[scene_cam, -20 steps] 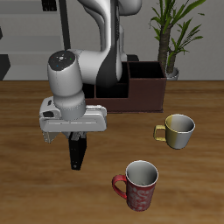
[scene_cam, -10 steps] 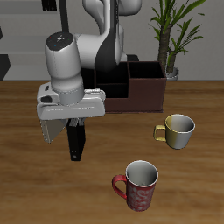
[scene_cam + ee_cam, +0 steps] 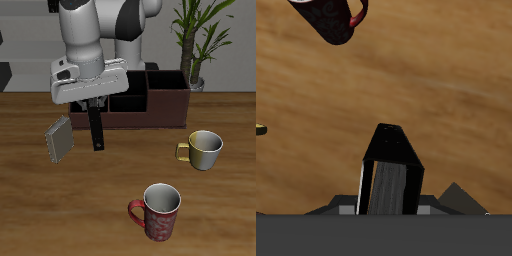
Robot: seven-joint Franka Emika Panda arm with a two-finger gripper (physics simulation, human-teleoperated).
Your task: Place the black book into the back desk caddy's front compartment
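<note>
My gripper (image 3: 95, 103) is shut on the black book (image 3: 97, 128), which hangs upright below the fingers, well above the table. In the wrist view the black book (image 3: 391, 172) shows its dark cover and pale page edge, pointing away from the gripper. The back desk caddy (image 3: 160, 100), a dark reddish-brown box with black cells, stands farther back, just behind and beside the held book. My arm hides part of the caddy's cells.
A grey book (image 3: 59, 140) stands upright on the table beside the held book. A yellow mug (image 3: 204, 149) and a red patterned mug (image 3: 159, 211) stand nearer the front edge; the red mug (image 3: 331, 18) also shows in the wrist view. A potted plant (image 3: 196, 40) stands behind the caddy.
My gripper has risen and moved back toward the caddy with the black book in it. The grey book, partly hidden before, now shows in full.
</note>
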